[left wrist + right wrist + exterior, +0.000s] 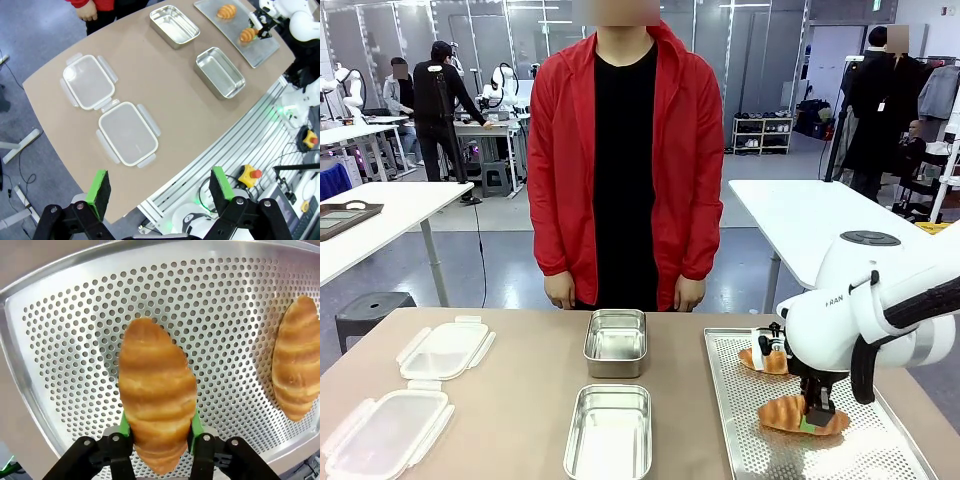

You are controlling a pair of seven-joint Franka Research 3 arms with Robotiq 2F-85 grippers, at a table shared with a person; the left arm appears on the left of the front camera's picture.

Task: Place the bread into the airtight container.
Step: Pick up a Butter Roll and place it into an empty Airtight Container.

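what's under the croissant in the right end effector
The croissant, between the pads of the right end effector, lies on a perforated metal tray; its holes show all round. The patch directly beneath the croissant is covered and cannot be seen.

The tray [75, 340] is bright perforated metal, smooth. The bread [157, 390] has a glossy, ridged crust. The containers [610, 440] are brushed steel. The lids [445, 350], at the surface's [520, 400] 8 o'clock, are cloudy plastic. The surface is matt brown.

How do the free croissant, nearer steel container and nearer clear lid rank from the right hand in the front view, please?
1. Golden croissant, just beyond the right hand.
2. Rectangular steel container, centre front.
3. Clear plastic lid, front left.
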